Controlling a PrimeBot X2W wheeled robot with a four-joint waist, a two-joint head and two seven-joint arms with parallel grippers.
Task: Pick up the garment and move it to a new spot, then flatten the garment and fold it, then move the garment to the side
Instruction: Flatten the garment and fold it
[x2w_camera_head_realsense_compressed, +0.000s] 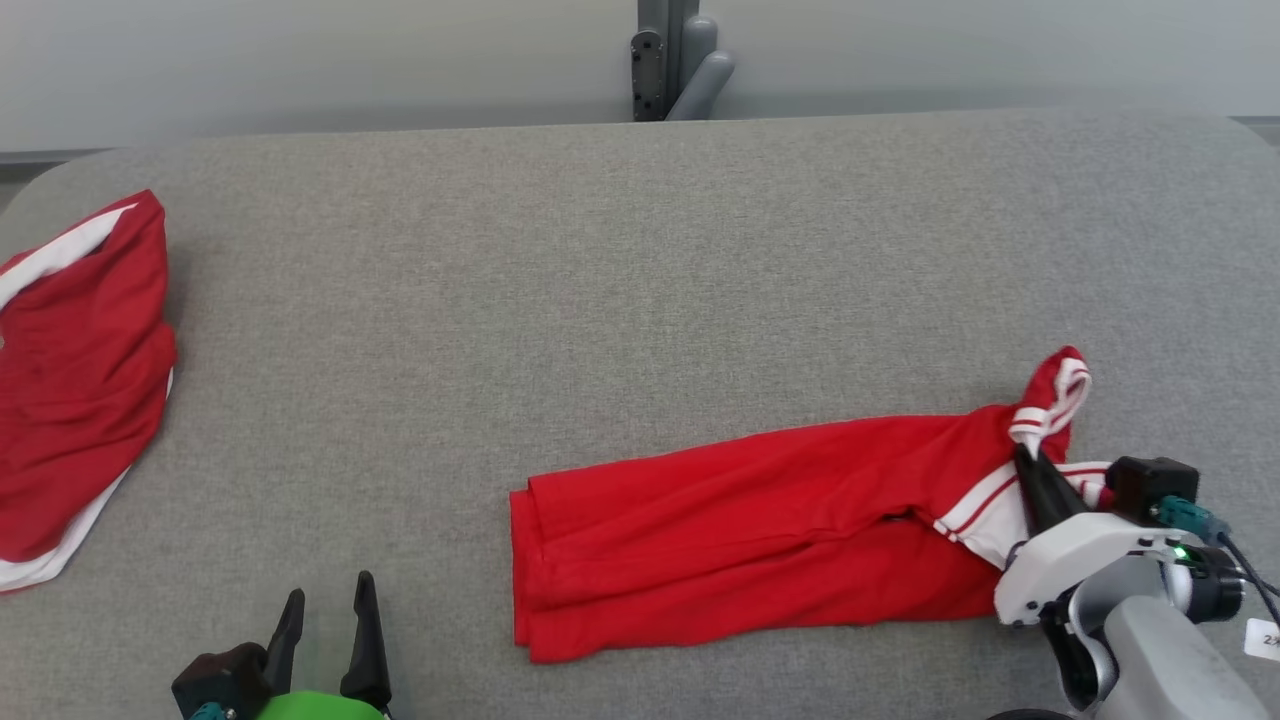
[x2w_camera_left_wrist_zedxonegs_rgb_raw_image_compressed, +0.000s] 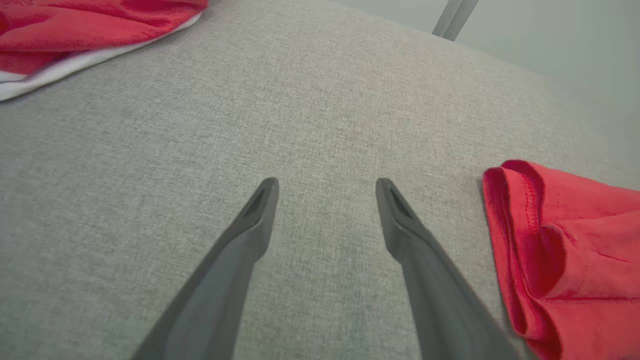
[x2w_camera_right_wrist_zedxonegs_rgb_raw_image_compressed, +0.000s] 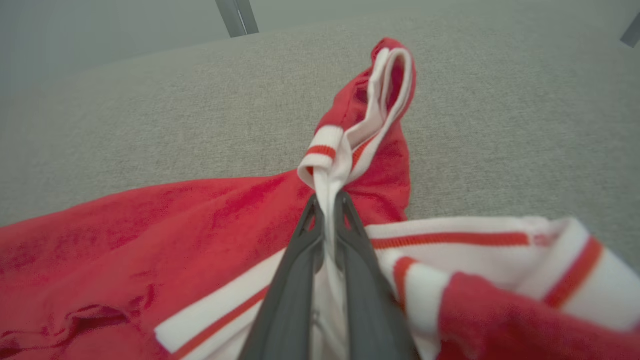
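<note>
On the table (x2w_camera_head_realsense_compressed: 640, 250), near right: the garment (x2w_camera_head_realsense_compressed: 760, 530) — red, lying in a long folded strip. Its left end is squared off in stacked layers and its right end is bunched.
Band (x2w_camera_right_wrist_zedxonegs_rgb_raw_image_compressed: 327, 137): white with red stripes, at the garment's right end. One loop of it stands up above the rest of the cloth.
Right gripper (x2w_camera_head_realsense_compressed: 1028, 458): closed on the band. In the right wrist view the two dark fingers (x2w_camera_right_wrist_zedxonegs_rgb_raw_image_compressed: 295, 280) pinch a fold of white cloth between them, tips just below the raised loop.
Left gripper (x2w_camera_head_realsense_compressed: 330, 590): spread wide and holding nothing, at the near left over bare table, apart from the garment.
Left wrist view: the garment's folded left end (x2w_camera_left_wrist_zedxonegs_rgb_raw_image_compressed: 560, 250) lies just beside the right-hand finger (x2w_camera_left_wrist_zedxonegs_rgb_raw_image_compressed: 425, 270); I cannot tell whether they touch.
Second garment (x2w_camera_head_realsense_compressed: 80, 380): red with white trim, crumpled at the table's left edge — well apart from the first.
Post (x2w_camera_head_realsense_compressed: 670, 60): grey, behind the middle of the table's far edge.
</note>
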